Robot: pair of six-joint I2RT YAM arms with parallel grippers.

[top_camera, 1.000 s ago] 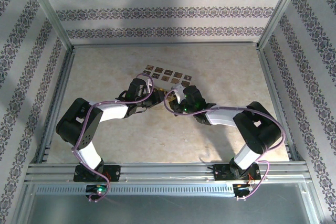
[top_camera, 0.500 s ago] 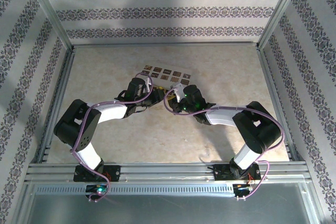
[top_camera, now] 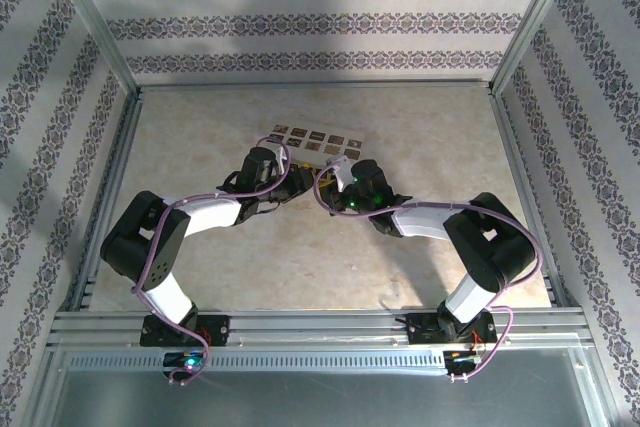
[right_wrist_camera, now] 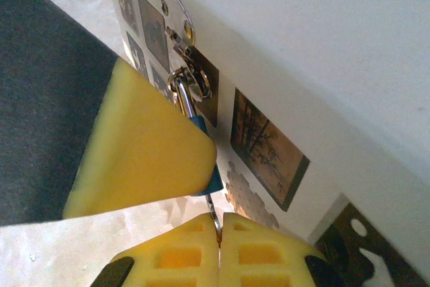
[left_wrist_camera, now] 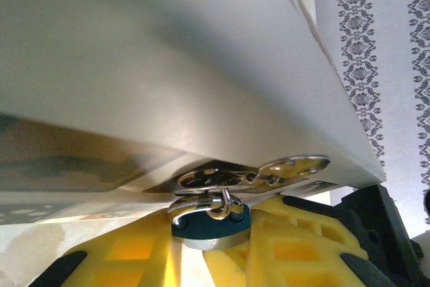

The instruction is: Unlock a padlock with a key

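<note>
While the left gripper (left_wrist_camera: 211, 260) clamps the padlock (left_wrist_camera: 209, 225), right gripper (right_wrist_camera: 219, 247) pinched shut on key (right_wrist_camera: 214, 214) just beside it.

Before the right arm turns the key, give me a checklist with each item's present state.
1. The left gripper clamps the padlock between its pads: ok.
2. The right gripper is shut on the key: ok.
3. The key reaches the padlock's underside: ok. How deep it sits: cannot tell.
4. The shackle is threaded through the hasp on the white box: ok.
5. Room between the two grippers for the turn: cannot tell; they sit very close together.
</note>
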